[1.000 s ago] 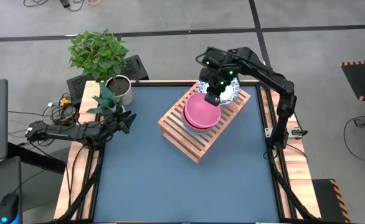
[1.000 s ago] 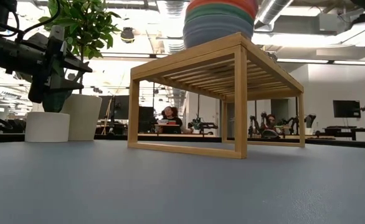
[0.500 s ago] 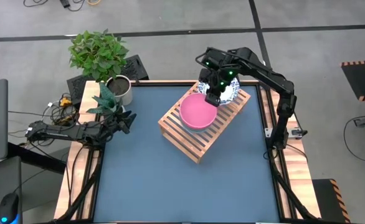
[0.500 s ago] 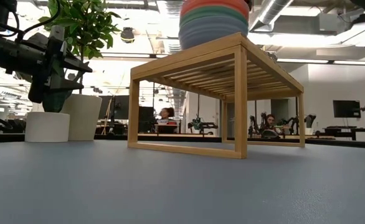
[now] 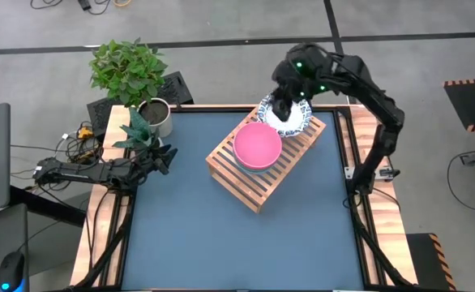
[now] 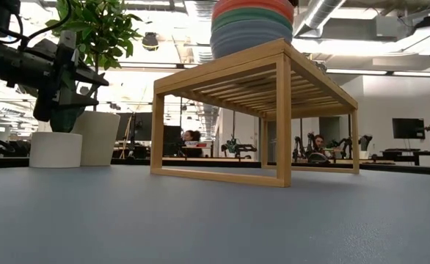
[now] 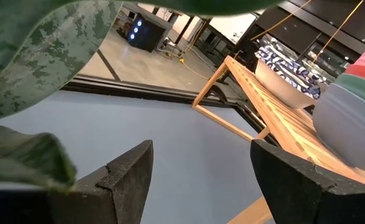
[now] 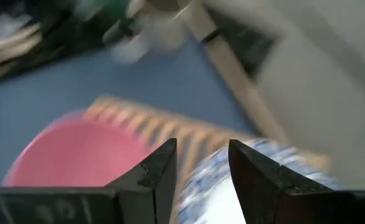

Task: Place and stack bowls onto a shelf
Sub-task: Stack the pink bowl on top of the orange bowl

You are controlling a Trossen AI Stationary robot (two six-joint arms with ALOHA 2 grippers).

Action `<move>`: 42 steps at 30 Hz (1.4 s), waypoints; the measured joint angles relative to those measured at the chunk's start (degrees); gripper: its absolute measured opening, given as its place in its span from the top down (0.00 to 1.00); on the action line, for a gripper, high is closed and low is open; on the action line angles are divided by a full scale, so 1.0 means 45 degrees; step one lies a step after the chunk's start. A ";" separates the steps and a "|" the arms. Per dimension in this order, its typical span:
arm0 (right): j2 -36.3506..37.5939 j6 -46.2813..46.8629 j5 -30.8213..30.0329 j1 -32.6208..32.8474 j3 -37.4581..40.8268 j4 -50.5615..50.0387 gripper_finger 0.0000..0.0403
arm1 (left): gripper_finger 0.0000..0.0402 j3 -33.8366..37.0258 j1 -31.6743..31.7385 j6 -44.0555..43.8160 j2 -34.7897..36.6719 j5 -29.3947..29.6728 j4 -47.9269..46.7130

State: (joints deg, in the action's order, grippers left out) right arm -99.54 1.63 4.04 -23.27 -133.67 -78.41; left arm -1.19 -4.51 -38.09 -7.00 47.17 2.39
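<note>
Right hand [image 5: 283,107] now off the pink bowl [image 5: 258,144], fingers parted, above the patterned bowl [image 5: 289,122].

Grey concrete floor [image 5: 221,20] surrounds the counter [image 5: 181,243]; open workshop beyond, ceiling strip lights [image 6: 347,45], wall monitor [image 6: 407,128].

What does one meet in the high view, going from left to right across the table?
Left hand → potted plant (partly overlapping it) → shelf → pink bowl stack → patterned bowl under the right hand.
</note>
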 joint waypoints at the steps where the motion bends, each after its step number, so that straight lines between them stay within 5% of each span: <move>1: 0.0068 0.0292 -0.1087 0.0277 0.0000 0.0524 0.58 | 0.37 0.0000 0.0000 0.0000 -0.0025 -0.0007 0.0000; 5: -0.0129 0.0733 -0.5053 0.1812 -0.0007 0.2218 0.60 | 0.37 0.0000 0.0000 -0.0004 -0.0178 0.0006 0.0000; 10: -0.1567 0.0738 -0.7836 0.3339 0.0010 0.2328 0.63 | 0.37 0.0000 0.0000 -0.0034 -0.0355 0.0015 0.0000; 15: -0.3240 0.0880 -0.9230 0.3999 0.0010 0.1941 0.65 | 0.37 0.0000 0.0001 -0.0129 -0.0551 -0.0063 0.0001; 23: -0.4233 0.0644 -0.9592 0.4014 0.0024 0.1279 0.67 | 0.37 0.0000 0.0003 -0.0340 -0.0679 -0.0154 0.0015; 32: -0.1480 0.1562 -1.0112 0.4769 0.0000 0.0517 0.69 | 0.37 0.0000 0.0004 -0.0390 -0.0677 -0.0091 0.0010; 38: 0.0733 0.4648 -1.3592 0.6904 0.0012 -0.2531 0.69 | 0.37 0.0000 0.0001 -0.0405 -0.0677 -0.0255 0.0019; 42: 0.2921 0.5780 -1.4711 0.8986 0.1624 -0.1992 0.69 | 0.37 0.0000 0.0000 -0.0506 -0.0677 -0.0285 0.0024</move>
State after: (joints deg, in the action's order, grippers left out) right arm -86.40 27.64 -62.16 17.17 -126.36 -87.38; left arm -1.19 -4.51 -40.36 -10.04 45.89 2.50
